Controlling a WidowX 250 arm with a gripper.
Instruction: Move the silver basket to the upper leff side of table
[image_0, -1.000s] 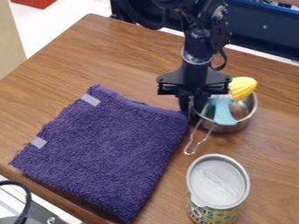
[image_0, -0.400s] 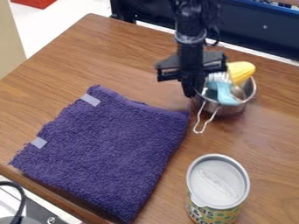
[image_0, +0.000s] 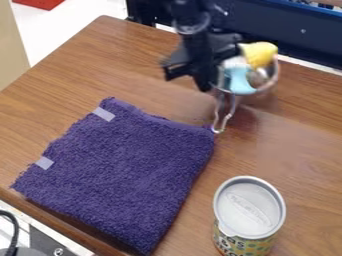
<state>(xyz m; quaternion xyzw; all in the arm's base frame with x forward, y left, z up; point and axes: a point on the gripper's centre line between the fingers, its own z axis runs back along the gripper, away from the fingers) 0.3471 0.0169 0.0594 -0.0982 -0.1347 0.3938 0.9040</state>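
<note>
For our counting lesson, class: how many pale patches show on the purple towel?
2. One patch is near the towel's top corner; the second patch is lower, along its left edge. More could hide underneath.

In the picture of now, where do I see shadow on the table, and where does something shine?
Camera view: a soft shadow on the table just below the basket; camera view: a pale, diffuse sheen on the wood right of the towel, and a bright metallic rim on the can.
</note>
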